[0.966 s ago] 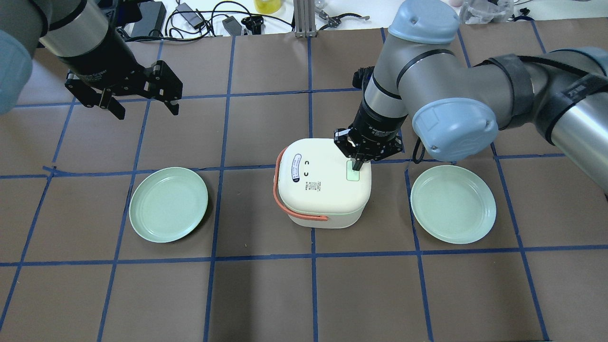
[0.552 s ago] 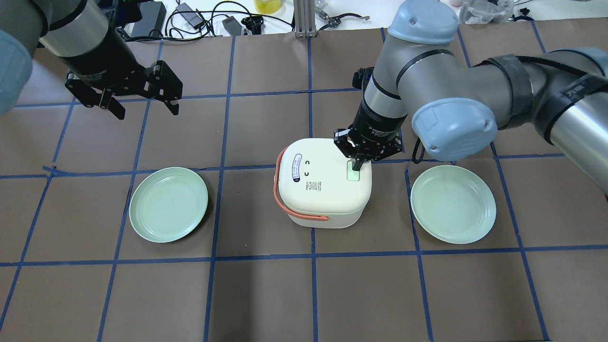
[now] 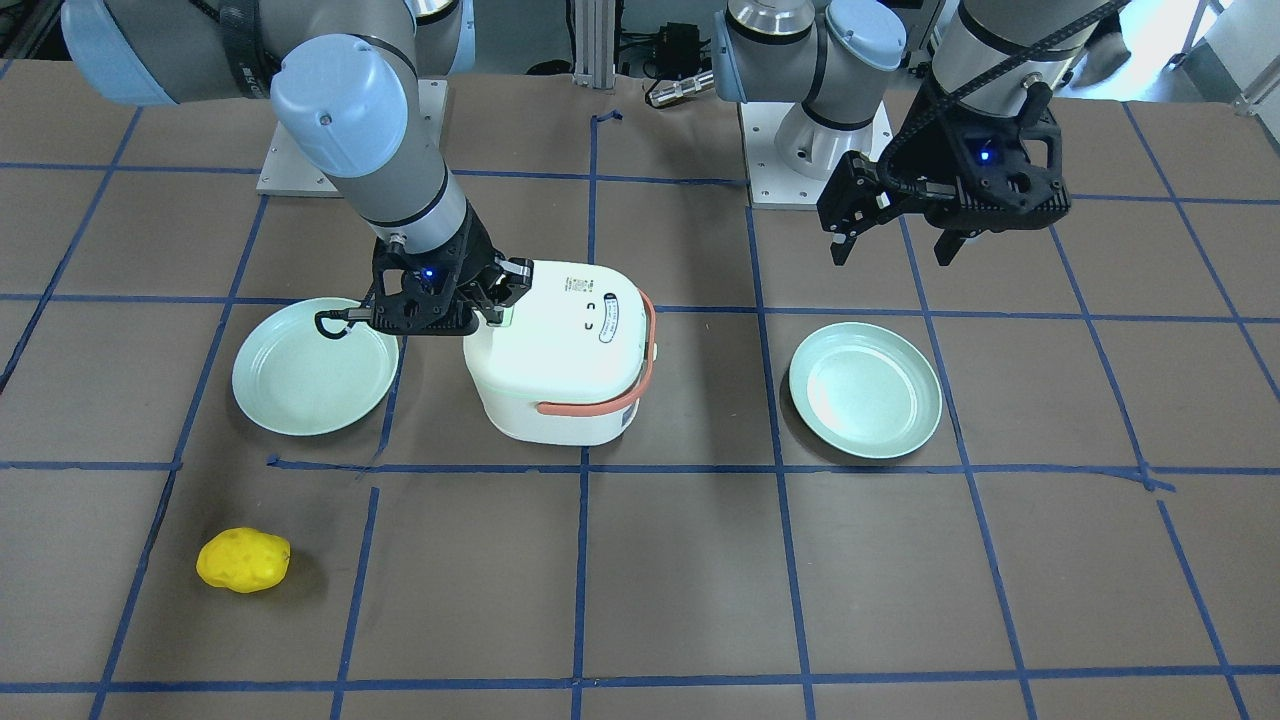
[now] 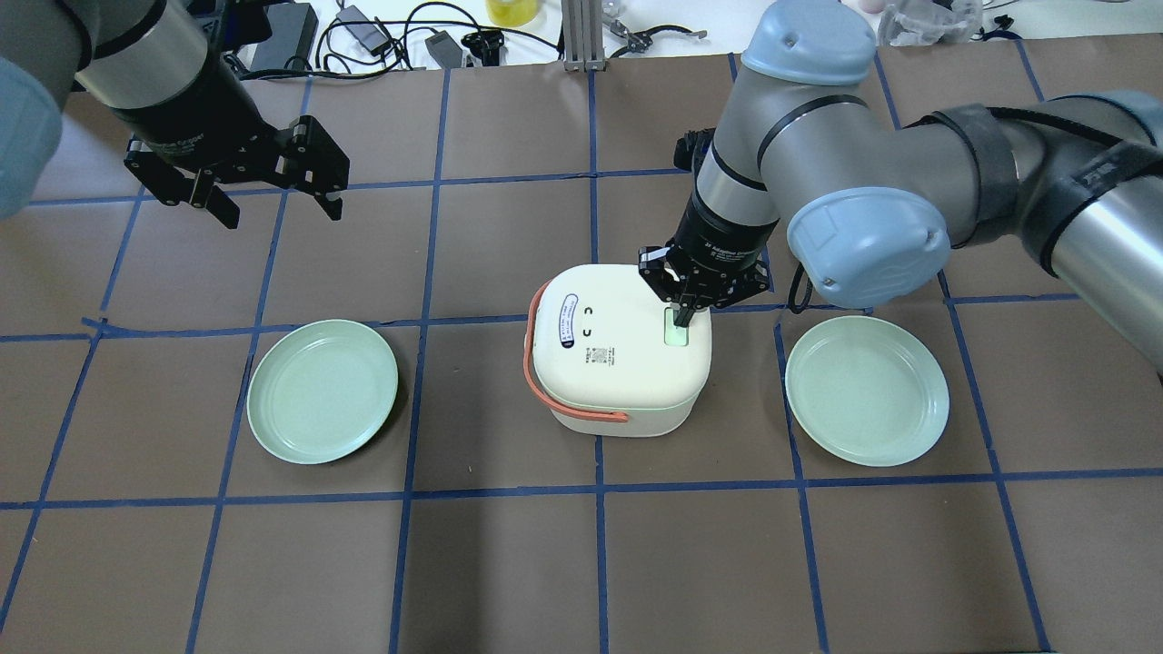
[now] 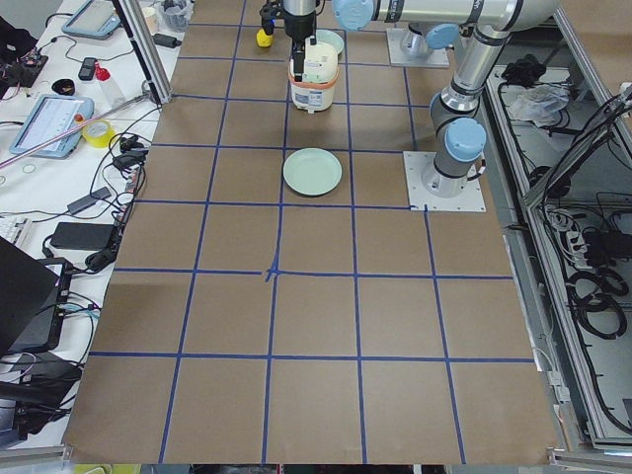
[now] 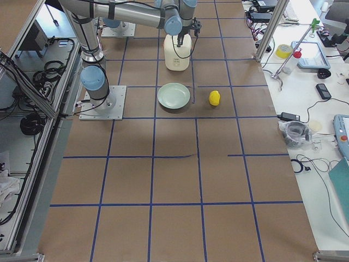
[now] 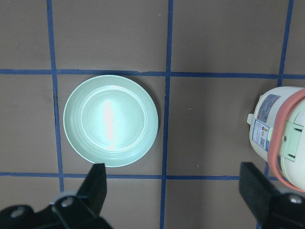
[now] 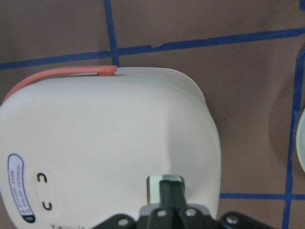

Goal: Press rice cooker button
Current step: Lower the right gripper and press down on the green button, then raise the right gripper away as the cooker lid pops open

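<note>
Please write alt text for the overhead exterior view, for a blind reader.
The right gripper, shut, touches the green button on a white rice cooker. A left plate and a right plate, both green, flank it; the left gripper hangs open.

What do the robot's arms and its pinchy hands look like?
The left arm and right arm are grey tubes with round pale-blue joint caps. The left gripper and right gripper are black, two-fingered, each with a small blue light. A black cable runs along the right arm.
</note>
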Robot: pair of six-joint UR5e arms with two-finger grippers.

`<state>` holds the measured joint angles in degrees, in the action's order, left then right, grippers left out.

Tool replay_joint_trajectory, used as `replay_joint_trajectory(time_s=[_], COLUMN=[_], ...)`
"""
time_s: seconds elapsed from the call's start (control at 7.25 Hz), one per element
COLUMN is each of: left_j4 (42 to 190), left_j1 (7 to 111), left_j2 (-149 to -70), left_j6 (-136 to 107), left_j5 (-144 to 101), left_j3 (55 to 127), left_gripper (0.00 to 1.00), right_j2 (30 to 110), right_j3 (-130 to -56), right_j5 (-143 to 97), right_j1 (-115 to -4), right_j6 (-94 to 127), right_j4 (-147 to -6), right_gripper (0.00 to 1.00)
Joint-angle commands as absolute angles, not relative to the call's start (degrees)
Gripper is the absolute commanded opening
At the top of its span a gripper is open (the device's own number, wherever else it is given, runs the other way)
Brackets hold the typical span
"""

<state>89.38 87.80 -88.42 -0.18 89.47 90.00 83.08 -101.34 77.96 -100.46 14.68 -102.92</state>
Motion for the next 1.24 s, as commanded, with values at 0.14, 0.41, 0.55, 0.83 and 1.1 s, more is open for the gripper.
replay_joint_trajectory(time_s=[0.14,0.41,0.55,0.83,1.1], left_j4=[89.4,89.4,89.4,89.4,89.4], left_j1=[87.8,87.8,87.8,87.8,87.8], left_j2=[-88.4,-88.4,-88.4,-88.4,-88.4], left_j6=[-0.2,-0.2,-0.2,-0.2,-0.2], left_j5=[89.5,89.5,89.5,89.5,89.5], left_j3=[90.0,90.0,90.0,90.0,90.0], left_gripper=[1.00,1.00,1.00,1.00,1.00], right_j2=[83.7,83.9,84.2,84.1,84.1], right_j3=[-99.9,-95.4,-92.5,-87.1,-85.6], right_j5=[78.5,81.3,82.2,82.5,82.6], right_j1=[-100.5,-100.2,-100.1,-97.9,-93.6], right_j6=[15.0,16.6,16.6,16.4,13.4], right_j4=[-102.8,-101.9,-99.2,-94.8,-93.7], right_gripper=[0.05,1.00,1.00,1.00,1.00])
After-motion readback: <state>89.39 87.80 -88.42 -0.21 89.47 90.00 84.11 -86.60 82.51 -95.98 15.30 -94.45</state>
